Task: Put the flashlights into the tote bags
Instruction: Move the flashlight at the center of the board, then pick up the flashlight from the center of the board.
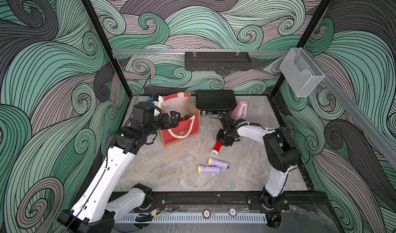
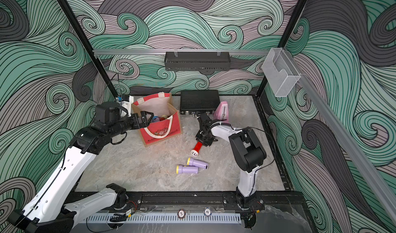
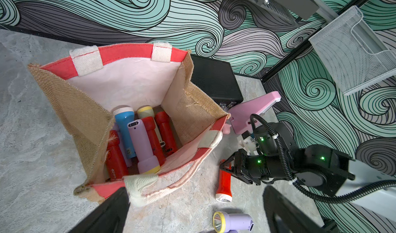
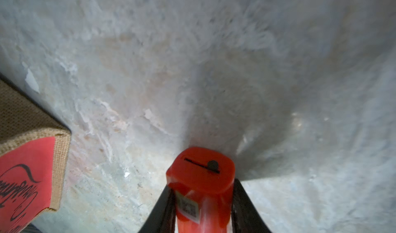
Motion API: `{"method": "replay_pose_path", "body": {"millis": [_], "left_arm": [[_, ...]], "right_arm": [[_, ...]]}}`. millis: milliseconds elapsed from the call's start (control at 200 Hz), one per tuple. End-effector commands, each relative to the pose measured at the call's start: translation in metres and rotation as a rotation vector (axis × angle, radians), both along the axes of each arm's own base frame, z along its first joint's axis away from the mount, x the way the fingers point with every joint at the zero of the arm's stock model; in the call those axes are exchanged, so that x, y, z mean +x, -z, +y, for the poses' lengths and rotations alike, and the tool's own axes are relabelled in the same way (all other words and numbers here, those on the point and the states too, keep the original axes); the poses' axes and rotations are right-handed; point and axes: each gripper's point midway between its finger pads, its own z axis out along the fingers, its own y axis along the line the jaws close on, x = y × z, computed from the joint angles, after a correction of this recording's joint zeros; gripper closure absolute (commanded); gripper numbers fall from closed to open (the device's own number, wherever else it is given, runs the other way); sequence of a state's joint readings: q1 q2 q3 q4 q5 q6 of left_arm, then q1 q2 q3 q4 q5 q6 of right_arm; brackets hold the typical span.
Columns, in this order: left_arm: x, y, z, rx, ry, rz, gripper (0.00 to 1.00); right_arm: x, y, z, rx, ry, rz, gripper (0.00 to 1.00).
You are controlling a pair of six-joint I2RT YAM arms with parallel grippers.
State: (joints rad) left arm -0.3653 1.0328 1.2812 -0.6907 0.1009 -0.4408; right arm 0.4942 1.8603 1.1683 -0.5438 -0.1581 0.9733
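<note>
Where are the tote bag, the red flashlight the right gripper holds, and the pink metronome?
tote bag (image 1: 171,140): in a top view, red printed front.
red flashlight (image 1: 218,146): in a top view, mid barrel.
pink metronome (image 1: 240,112): in a top view, front face.

Black ribbed case (image 1: 215,101), pink metronome (image 1: 241,110), red flashlight (image 1: 216,148), lilac yellow-headed flashlights (image 1: 209,169), red-fronted jute-brown tote bag (image 1: 182,133).

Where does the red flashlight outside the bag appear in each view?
In a top view: red flashlight, right of the tote bag, in the right end effector.
In a top view: flashlight, same spot.
Left wrist: flashlight beside the bag.
Right wrist: butt end between the fingers.
Shared landmark: the tote bag.
</note>
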Motion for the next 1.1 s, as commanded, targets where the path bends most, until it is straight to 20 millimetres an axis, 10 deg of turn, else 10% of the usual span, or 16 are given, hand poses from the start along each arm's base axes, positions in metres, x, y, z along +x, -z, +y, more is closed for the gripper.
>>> {"method": "replay_pose_path", "body": {"millis": [0,505,896,1096], "left_arm": [[0.002,-0.024,-0.005,-0.026,0.023,-0.065,0.01],[0.0,-0.025,-0.007,-0.045,0.034,-0.076,0.02],[-0.004,-0.037,-0.015,-0.084,0.069,-0.025,0.01],[-0.017,-0.053,-0.038,-0.188,0.188,0.008,0.01]], "right_arm": [[-0.004,0.007,-0.028,-0.13,-0.014,0.01,0.81],[-0.008,0.014,-0.03,-0.165,-0.045,0.044,0.41],[-0.005,0.004,-0.034,-0.168,-0.084,0.004,0.85],[0.02,-0.052,-0.004,0.019,-0.17,-0.196,1.0]]}}
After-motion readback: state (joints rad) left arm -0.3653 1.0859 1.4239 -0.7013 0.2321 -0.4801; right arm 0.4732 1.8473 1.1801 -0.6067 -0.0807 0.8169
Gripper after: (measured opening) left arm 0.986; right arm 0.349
